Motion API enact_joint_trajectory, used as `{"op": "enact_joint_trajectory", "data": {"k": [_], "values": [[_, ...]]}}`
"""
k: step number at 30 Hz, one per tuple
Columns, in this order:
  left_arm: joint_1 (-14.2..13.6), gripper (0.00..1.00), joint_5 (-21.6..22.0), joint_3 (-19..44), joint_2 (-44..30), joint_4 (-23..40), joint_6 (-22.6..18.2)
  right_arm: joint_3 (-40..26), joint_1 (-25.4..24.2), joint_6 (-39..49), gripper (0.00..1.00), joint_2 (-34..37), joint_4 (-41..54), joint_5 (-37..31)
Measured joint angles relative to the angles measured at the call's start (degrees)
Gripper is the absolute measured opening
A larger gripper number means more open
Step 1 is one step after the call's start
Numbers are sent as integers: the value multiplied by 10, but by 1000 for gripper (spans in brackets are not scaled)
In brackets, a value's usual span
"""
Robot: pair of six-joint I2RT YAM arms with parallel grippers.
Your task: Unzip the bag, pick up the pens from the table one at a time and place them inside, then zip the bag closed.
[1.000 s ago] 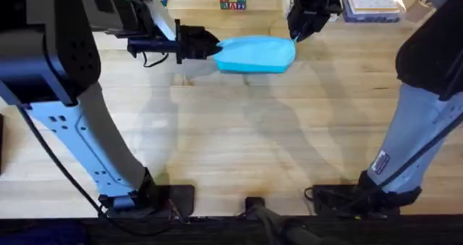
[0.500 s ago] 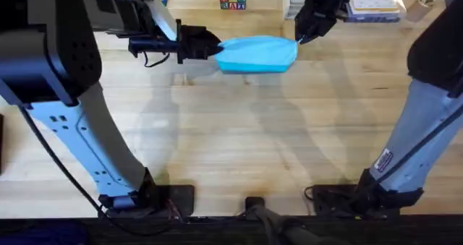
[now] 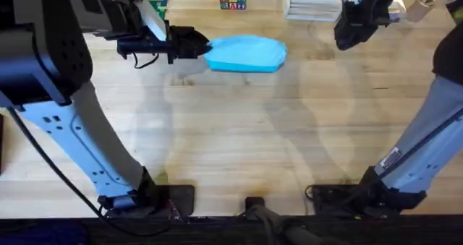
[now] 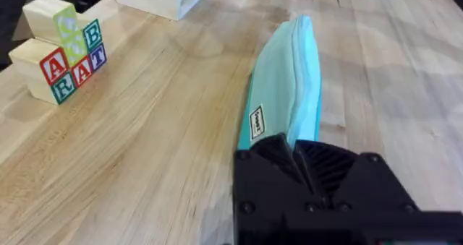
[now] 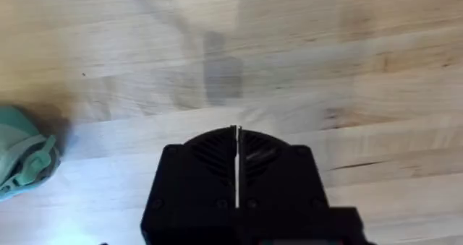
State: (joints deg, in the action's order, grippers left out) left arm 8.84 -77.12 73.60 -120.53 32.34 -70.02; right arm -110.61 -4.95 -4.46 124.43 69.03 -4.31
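Overhead: fixed above the arm bases, looking down and forward across the table (image 3: 239,144). Left wrist: low, close, facing along the bag (image 4: 286,93) toward the lettered blocks (image 4: 61,57). Right wrist: close, straight down on planks, bag end at its edge (image 5: 25,158). All three share the bag (image 3: 246,53).

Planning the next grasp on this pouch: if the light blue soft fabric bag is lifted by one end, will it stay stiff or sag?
The light blue fabric bag would likely sag: it lies flattish with soft, rounded edges on the pale wood table. It probably slides rather than rolls when pushed. The left gripper, closed on its end, seems to pinch the cloth easily, suggesting it is light.
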Motion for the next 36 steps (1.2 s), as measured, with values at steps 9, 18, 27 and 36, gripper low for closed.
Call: {"op": "enact_joint_trajectory", "data": {"k": [9,18,27,36], "values": [[0,42,0,0,0,0,0,1,16,5,34,-7,6,-6],[0,42,0,0,0,0,0,2,26,7,35,-90,16,-8],[0,42,0,0,0,0,0,2,60,19,34,-153,58,-8],[0,42,0,0,0,0,0,2,143,18,48,-230,92,-7]]}}
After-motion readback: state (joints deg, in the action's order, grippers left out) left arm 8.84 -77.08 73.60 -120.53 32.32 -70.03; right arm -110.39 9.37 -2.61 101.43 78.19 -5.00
